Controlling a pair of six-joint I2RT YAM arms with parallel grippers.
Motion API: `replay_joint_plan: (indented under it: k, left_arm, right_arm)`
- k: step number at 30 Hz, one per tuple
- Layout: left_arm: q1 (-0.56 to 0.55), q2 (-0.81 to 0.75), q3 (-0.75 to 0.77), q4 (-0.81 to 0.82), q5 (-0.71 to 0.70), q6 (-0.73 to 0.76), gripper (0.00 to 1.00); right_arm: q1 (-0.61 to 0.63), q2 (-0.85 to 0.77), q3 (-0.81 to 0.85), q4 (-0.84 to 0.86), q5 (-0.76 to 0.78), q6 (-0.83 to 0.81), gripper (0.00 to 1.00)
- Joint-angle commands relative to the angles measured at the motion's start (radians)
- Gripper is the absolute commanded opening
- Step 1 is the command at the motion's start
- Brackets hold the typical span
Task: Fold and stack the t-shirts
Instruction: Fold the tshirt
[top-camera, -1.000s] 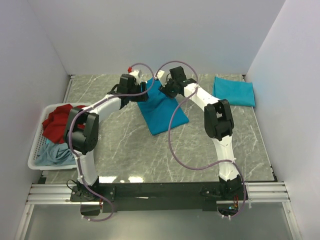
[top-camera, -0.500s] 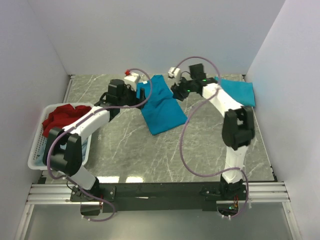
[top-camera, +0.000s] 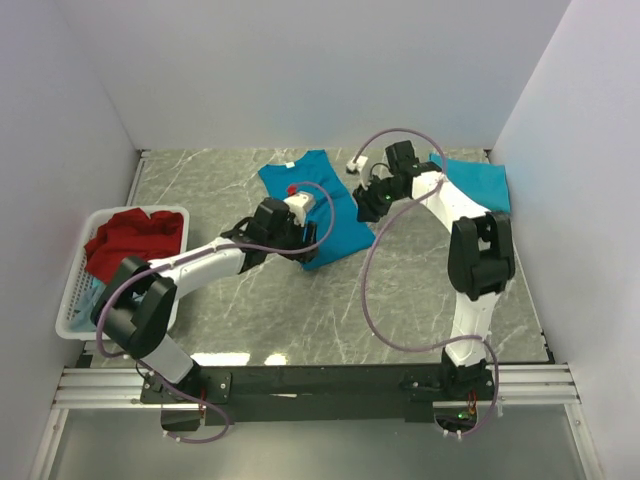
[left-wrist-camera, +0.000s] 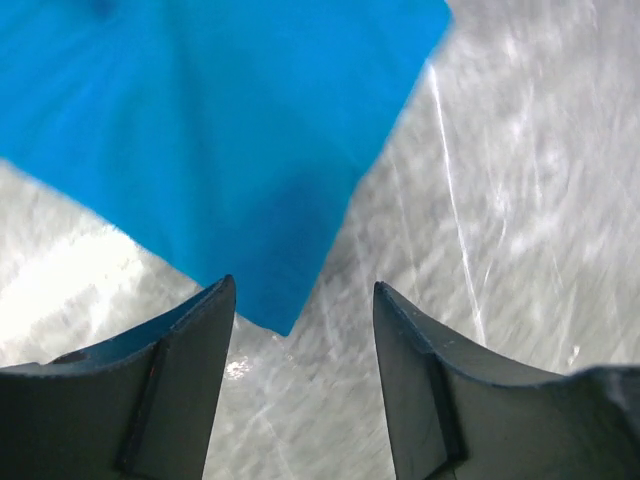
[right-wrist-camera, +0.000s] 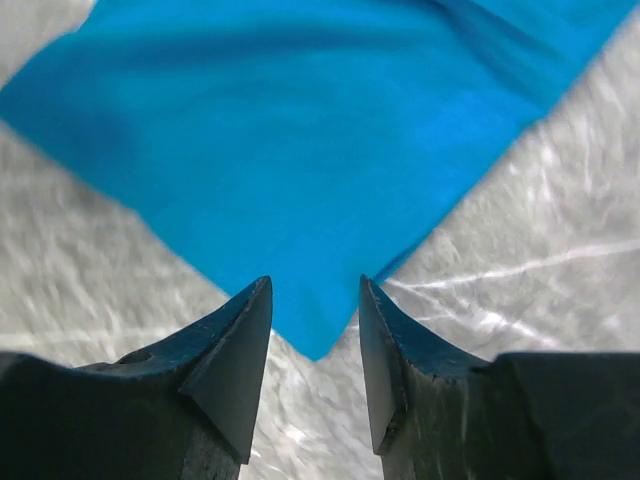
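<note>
A teal-blue t-shirt (top-camera: 325, 195) lies flat on the marble table, its white neck label at the back. My left gripper (top-camera: 298, 248) is open and empty over the shirt's near corner, which shows between the fingers in the left wrist view (left-wrist-camera: 285, 300). My right gripper (top-camera: 372, 208) is open and empty at the shirt's right corner (right-wrist-camera: 318, 340). A folded teal t-shirt (top-camera: 472, 182) lies at the back right. A red t-shirt (top-camera: 130, 235) sits in the basket, with a sliver of pale grey-blue cloth (top-camera: 88, 295) beneath it.
The white slatted basket (top-camera: 70, 315) stands at the table's left edge. White walls close in the back and both sides. The black rail with the arm bases (top-camera: 320, 385) runs along the near edge.
The teal shirt has kept about the same broad shape. My left gripper moved from its back edge to its near corner. My right gripper moved to its right corner.
</note>
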Motion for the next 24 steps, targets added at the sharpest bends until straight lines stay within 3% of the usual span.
replay_joint_plan:
  k: [1, 3, 7, 24]
  left_arm:
    - [0.012, -0.061, -0.068, 0.091, -0.123, -0.284, 0.63]
    - [0.013, -0.118, -0.128, 0.188, -0.144, -0.376, 0.65]
    - [0.013, -0.152, -0.211, 0.232, -0.171, -0.533, 0.63]
    - [0.013, 0.011, -0.22, 0.329, -0.095, -0.585, 0.52]
  right_arm:
    - [-0.05, 0.058, 0.084, -0.06, -0.024, 0.294, 0.47]
    - [-0.056, 0.082, 0.082, -0.019, -0.02, 0.392, 0.47]
    - [-0.069, 0.142, 0.096, -0.023, 0.006, 0.444, 0.47]
    - [-0.122, 0.222, 0.081, -0.025, -0.027, 0.475, 0.48]
